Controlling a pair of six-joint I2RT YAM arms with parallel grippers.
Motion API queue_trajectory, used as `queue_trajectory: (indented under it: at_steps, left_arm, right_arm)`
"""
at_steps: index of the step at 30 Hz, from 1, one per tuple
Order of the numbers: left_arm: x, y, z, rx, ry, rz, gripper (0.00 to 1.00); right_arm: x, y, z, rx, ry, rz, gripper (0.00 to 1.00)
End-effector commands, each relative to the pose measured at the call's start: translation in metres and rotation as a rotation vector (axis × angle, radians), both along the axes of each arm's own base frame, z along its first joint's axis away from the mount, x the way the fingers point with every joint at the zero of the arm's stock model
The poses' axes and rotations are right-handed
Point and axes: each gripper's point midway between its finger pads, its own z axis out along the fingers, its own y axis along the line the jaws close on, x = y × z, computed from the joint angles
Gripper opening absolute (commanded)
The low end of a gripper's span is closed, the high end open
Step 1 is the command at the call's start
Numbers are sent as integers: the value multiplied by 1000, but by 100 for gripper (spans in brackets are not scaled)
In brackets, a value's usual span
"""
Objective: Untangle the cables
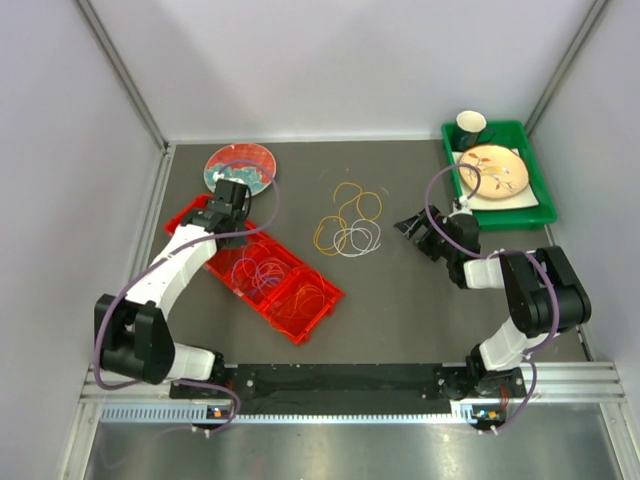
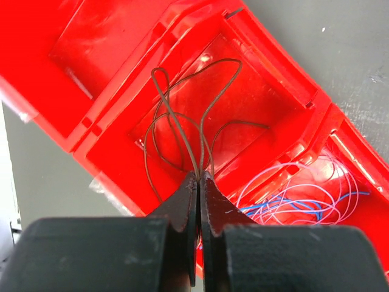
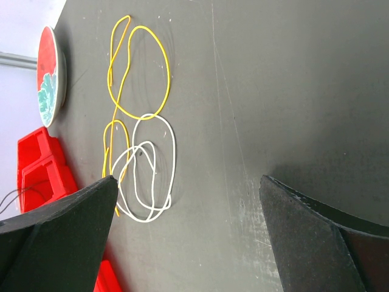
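Left wrist view: the left gripper (image 2: 199, 177) is squeezed shut on a dark cable (image 2: 182, 121). The cable loops over one box of the red tray (image 2: 115, 55), near the table's left edge, and may touch the bottom. Blue and white cables (image 2: 304, 204) lie in the next box. The right gripper (image 3: 188, 179) is wide open and holds nothing. It is just beside the yellow cables (image 3: 140, 73) and white cable (image 3: 152, 170), mid-table (image 3: 273, 91).

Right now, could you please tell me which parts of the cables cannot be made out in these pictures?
1. Top view: the dark cable gripped by the left end effector is hidden beneath it.
2. Left wrist view: the blue cable's near side is hidden behind the end effector's body.
3. Right wrist view: the yellow cable passes behind a finger of the right end effector; whether it threads the white cable is too fine to tell.
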Motion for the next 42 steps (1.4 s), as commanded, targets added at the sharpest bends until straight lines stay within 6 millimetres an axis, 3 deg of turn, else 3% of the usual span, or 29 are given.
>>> queue_trajectory:
  at_steps: [1, 2, 6, 7, 11, 16, 19, 28, 31, 39, 40, 42]
  left_arm:
    - [-2, 7, 14, 3, -62, 43, 6]
    - [-2, 7, 16, 1, -65, 44, 8]
    - [3, 5, 29, -11, -72, 45, 36]
    - [7, 5, 40, -11, -97, 53, 51]
    - [12, 3, 67, -29, -145, 55, 71]
    - [16, -13, 101, -123, -217, 17, 73]
    - [16, -23, 111, -169, -238, -9, 74]
    - [21, -66, 118, -301, -281, -132, 71]
    - [24, -89, 112, -322, -273, -173, 70]
    - [43, -175, 91, -359, -227, -294, 65]
    - [47, -183, 77, -362, -192, -296, 63]
    - [53, -201, 73, -407, -178, -308, 60]
  right_arm:
    - [14, 0, 13, 3, -53, 3, 99]
    - [14, 0, 14, 4, -56, 3, 99]
    - [13, 1, 13, 4, -53, 5, 99]
    - [14, 0, 14, 3, -55, 4, 99]
    - [14, 1, 14, 4, -54, 4, 99]
    - [15, 0, 14, 4, -56, 1, 99]
    - [15, 0, 14, 4, -56, 1, 99]
    - [14, 0, 13, 4, -52, -2, 99]
    - [15, 0, 14, 4, -53, -2, 99]
    - [15, 0, 14, 3, -52, -4, 99]
    - [15, 0, 14, 5, -51, -4, 99]
    - [15, 0, 13, 3, -50, -4, 99]
